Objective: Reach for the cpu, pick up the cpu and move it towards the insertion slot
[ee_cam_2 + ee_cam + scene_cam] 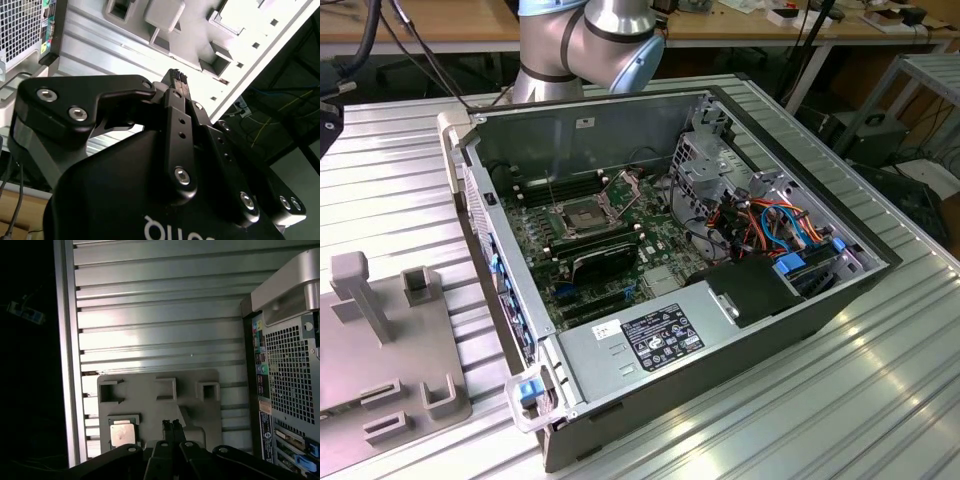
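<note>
First wrist view has the tool (172, 424) with its two thin fingers drawn together, little or no gap between the tips and nothing held; the second wrist view shows the same pinched, empty tips (178, 76). It hangs over a grey holder plate (160, 405) and looks to be clear of it, not touching. Just beside the tips, toward the counter's (150, 305) edge, the cpu (123, 435) lies flat in a square pocket at the plate's corner, untouched. The plate rests on the ribbed metal counter near that edge, next to the open computer case (290, 365). In the exterior view the socket (582, 215) sits on the board inside the case (620, 120), its metal frame swung up, well apart from the plate (380, 340).

By my reading the reach is in hand and barely begun. Taking the cpu calls for the fingers to spread, centre over the pocket and come down squarely on opposite edges.
</note>
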{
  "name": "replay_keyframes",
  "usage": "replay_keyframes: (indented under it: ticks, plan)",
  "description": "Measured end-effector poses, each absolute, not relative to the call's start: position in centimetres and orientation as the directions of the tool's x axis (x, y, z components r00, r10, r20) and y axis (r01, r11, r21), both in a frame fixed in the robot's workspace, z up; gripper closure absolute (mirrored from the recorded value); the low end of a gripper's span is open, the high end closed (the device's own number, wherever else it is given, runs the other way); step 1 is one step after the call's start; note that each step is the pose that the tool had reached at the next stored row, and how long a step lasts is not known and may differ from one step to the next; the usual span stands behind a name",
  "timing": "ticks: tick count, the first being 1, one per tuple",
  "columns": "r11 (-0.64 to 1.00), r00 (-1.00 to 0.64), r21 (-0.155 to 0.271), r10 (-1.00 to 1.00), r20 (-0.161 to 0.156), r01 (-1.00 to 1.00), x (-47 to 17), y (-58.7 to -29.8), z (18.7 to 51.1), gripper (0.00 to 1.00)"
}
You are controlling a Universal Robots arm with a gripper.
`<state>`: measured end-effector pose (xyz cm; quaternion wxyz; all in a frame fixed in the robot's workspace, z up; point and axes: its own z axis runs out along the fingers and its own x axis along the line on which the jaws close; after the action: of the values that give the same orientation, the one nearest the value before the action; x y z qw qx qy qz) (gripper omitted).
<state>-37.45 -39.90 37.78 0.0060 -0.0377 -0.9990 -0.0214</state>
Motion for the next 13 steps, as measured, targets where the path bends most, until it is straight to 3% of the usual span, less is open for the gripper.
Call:
replay_keyframes:
  ticks: [13]
  plan:
    - [0.999,-1.0,0.046,0.002,0.009,0.002,-38.39,-40.77,37.66,0.89]
